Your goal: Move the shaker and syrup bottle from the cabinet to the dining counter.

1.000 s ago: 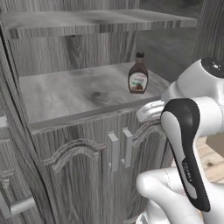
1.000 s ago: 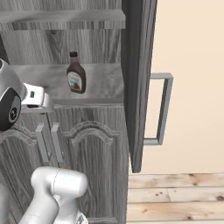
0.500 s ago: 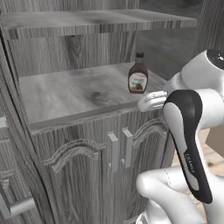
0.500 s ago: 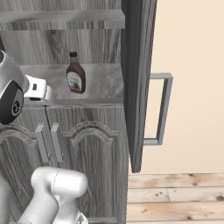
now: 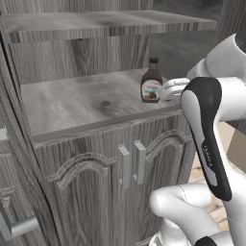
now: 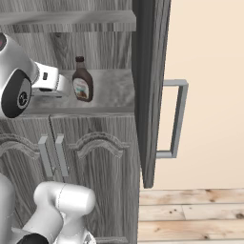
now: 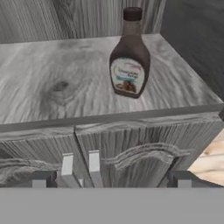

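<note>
Syrup bottle (image 7: 130,54) is what we have to fetch now: it stands upright near the front right of the open shelf in the cabinet (image 5: 86,158), label toward us, with bare wood-grain shelf all round it and nothing touching it. We judge it sits near the shelf's edge because that makes it an easy reach, needing no stretch into the depth of the shelf. We count one bottle on this shelf and see no shaker anywhere on it, so we cannot tell where the shaker is. Our gripper (image 7: 111,181) hangs just in front of the shelf's edge and beside the bottle, its two dark fingertips (image 7: 43,179) spread wide with nothing between them; we take that width as readiness to straddle the bottle's fat lower body rather than its narrow neck. In the base views the white hand is just beside the bottle, on its near side, not yet touching. Above the shelf runs one more shelf board (image 5: 105,21). Below it are two closed raised-panel doors (image 7: 144,153) with two pale bar handles (image 7: 94,168) set side by side at their meeting edge. On the right the tall upper door (image 6: 150,90) stands swung open, edge toward us, with one bar handle (image 6: 175,119) on it, which is why the shelf is reachable. Beyond it are a plain beige wall (image 6: 209,71) and plank floor (image 6: 190,214).
</note>
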Tool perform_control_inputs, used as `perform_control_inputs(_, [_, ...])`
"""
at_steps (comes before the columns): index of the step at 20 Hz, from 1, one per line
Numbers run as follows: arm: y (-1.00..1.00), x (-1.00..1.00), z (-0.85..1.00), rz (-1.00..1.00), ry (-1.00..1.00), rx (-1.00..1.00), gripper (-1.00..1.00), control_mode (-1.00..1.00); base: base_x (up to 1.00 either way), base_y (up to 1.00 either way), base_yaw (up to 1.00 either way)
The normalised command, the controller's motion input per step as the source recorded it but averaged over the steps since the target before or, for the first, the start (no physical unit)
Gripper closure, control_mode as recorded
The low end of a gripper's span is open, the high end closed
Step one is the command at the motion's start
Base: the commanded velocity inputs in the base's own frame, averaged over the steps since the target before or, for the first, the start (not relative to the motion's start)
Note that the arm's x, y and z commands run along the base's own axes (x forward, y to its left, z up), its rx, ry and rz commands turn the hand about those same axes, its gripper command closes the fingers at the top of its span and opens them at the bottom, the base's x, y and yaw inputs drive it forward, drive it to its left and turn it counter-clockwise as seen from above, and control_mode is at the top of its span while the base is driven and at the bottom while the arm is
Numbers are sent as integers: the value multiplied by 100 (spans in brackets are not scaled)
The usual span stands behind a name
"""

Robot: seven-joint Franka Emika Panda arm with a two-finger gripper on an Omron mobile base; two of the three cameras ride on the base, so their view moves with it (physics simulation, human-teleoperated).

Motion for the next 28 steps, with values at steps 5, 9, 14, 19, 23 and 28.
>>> perform_control_inputs(5, [0,16,14,-5,-21,0,-100,-100,0,0,0])
perform_control_inputs(9, [0,28,16,-4,-21,0,-100,-100,0,0,0])
perform_control_inputs(14, [0,43,16,-7,-13,0,-100,-100,0,0,0])
perform_control_inputs(19, [0,48,8,-11,-1,0,-100,-100,0,0,0])
perform_control_inputs(23, [0,56,0,-11,0,0,-100,-100,0,0,0])
perform_control_inputs(28, [0,44,0,-8,0,0,-100,-100,0,0,0])
